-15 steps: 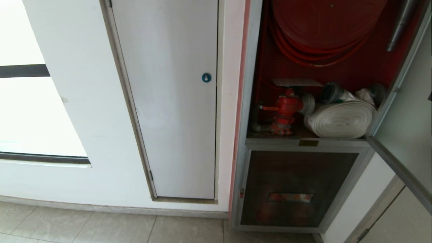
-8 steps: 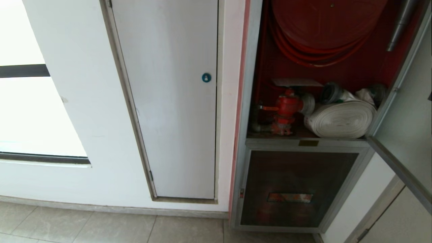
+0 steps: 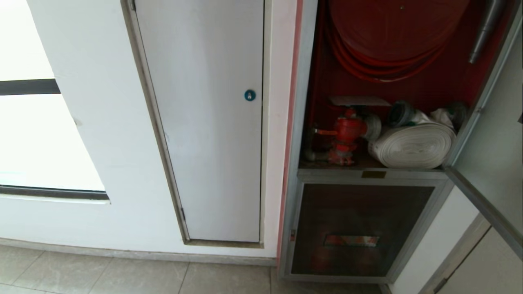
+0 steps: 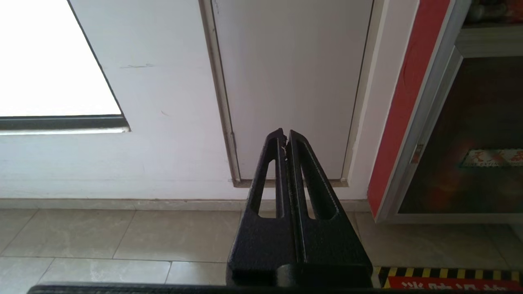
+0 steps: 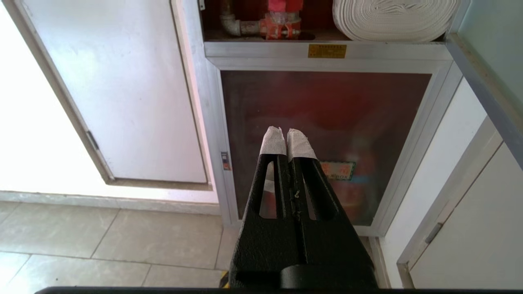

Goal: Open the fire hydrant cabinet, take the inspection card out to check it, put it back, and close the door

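Note:
The fire hydrant cabinet [image 3: 301,122] stands open at the right of the head view, with a red hose reel [image 3: 392,32], a red valve [image 3: 347,130] and a white rolled hose [image 3: 412,145] inside. A pale flat sheet, the inspection card [image 3: 359,100], lies just above the valve. The door [image 3: 490,155] is swung out to the right. Neither gripper shows in the head view. My left gripper [image 4: 286,136] is shut and empty, low before the white wall. My right gripper [image 5: 282,134], its tips taped white, is shut and empty in front of the lower glass panel, below the cabinet shelf.
A white panel with a round blue lock [image 3: 249,95] is left of the cabinet. Under the shelf is a smaller dark glass panel [image 3: 359,228]. A bright window [image 3: 36,139] is at far left. A yellow-black striped floor marking [image 4: 445,272] lies on the tiles.

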Controlling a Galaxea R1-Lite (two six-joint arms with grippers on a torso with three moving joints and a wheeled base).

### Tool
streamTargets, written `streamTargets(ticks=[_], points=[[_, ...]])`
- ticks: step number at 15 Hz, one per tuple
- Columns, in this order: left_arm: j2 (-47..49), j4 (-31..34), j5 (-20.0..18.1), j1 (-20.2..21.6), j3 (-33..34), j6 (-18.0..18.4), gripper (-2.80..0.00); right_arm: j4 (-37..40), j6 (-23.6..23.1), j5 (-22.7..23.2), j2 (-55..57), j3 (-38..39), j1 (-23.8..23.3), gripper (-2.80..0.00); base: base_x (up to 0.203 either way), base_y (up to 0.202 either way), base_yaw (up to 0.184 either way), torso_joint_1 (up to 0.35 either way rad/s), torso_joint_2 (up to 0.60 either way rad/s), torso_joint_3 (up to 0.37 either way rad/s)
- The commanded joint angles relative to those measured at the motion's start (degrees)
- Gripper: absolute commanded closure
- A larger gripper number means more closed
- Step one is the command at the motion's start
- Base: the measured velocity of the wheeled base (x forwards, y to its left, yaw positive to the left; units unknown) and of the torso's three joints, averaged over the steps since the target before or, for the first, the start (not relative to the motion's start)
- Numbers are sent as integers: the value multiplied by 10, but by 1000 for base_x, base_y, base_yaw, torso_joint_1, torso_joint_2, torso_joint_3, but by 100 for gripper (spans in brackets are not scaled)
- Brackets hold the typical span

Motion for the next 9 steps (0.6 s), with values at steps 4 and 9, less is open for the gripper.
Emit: streamTargets(ticks=[4,9], points=[[1,0,0,0,6,0,0,0,0,0,1,0,1,0,188,0,0,8,1,-2],[1,0,0,0,6,0,0,0,0,0,1,0,1,0,196,0,0,0,2,2]])
